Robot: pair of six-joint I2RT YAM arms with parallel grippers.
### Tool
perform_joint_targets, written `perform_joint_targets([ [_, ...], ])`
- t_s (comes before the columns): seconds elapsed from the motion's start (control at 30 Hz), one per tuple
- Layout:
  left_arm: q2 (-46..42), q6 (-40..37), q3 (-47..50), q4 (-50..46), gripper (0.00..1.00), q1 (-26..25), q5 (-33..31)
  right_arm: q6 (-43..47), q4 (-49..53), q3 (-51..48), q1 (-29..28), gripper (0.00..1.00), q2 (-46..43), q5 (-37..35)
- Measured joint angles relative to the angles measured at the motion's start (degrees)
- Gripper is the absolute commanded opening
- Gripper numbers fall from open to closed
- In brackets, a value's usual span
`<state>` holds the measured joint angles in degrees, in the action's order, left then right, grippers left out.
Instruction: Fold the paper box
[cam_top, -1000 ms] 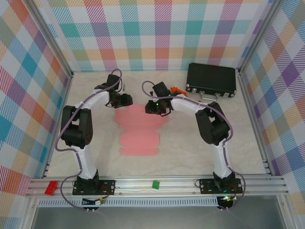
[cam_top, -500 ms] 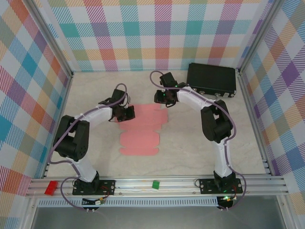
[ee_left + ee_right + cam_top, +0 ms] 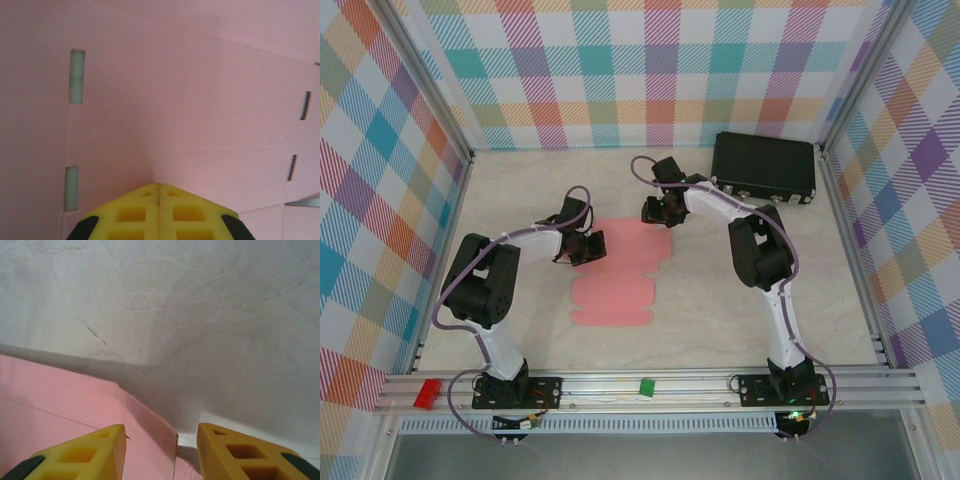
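Marble tabletop [image 3: 510, 195]: left gripper [image 3: 159, 187] just snapped closed over the flat pink paper box [image 3: 615, 288], pinch unconfirmed; right gripper [image 3: 161, 434] widening, empty, over far corner. Fold unstarted.

Bright even light, faint soft shadows beside the paper box [image 3: 612, 290], wrist close-ups soft-focused, grey shadow band along its far edge.

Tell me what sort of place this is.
Probably a robot test cell: a table boxed in by plaid walls, a left arm and right arm bolted at its near edge, a flat pink paper box between them.
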<state>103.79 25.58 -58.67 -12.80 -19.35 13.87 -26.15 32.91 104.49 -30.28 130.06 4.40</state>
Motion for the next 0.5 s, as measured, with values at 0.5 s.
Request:
perform_joint_targets([
  [0.5, 0.4, 0.8, 0.0, 1.2, 0.00, 0.0, 0.0, 0.0, -0.9, 0.0, 0.0, 0.36, 0.0, 6.2],
])
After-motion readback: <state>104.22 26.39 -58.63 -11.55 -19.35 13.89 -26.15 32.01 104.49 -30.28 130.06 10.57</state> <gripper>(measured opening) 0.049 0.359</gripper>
